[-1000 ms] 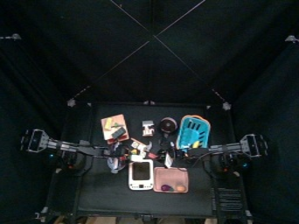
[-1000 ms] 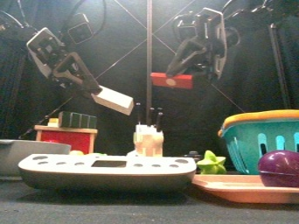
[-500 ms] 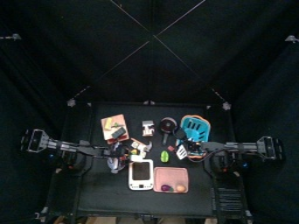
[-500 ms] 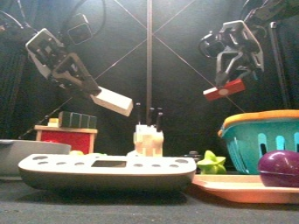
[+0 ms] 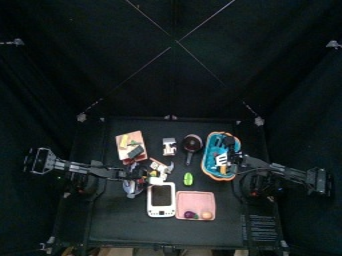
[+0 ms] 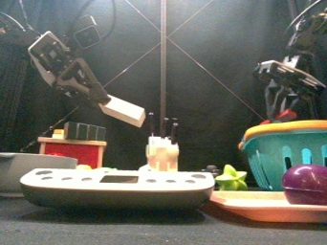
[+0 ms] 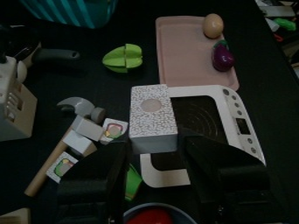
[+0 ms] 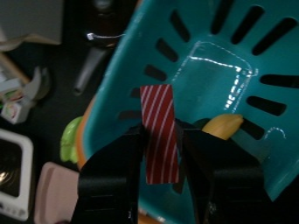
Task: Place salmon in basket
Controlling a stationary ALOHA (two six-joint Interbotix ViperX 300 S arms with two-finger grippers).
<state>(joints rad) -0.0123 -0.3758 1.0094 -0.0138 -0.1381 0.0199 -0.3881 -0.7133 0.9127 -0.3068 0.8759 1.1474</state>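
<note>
1. Left claw (image 7: 156,162): pinches a white speckled block (image 7: 153,112) and hangs above the bench (image 7: 70,87) on the left side, well apart from the basket. It rests there. Below it lie a white scale-like device (image 7: 222,122), a toy hammer (image 7: 73,131), a green lobed piece (image 7: 126,57) and a pink tray (image 7: 187,44).
2. Right claw (image 8: 162,175): pinches the salmon (image 8: 158,131), a red strip with pale stripes, across its width; the strip's long axis lies crosswise to the way the jaws point.
3. Governing relation: the salmon hangs directly over the teal basket (image 8: 233,79), inside the orange rim line; the basket floor lies straight past the strip. My judgement: a release should land it inside. The right arm is plainly the nearer.
4. View differences: the right wrist view shows the strip against the basket floor and a yellow item (image 8: 225,127) in the basket; the front view shows the right claw (image 6: 284,107) just above the basket (image 6: 288,153), the salmon discernible as a red piece.
</note>
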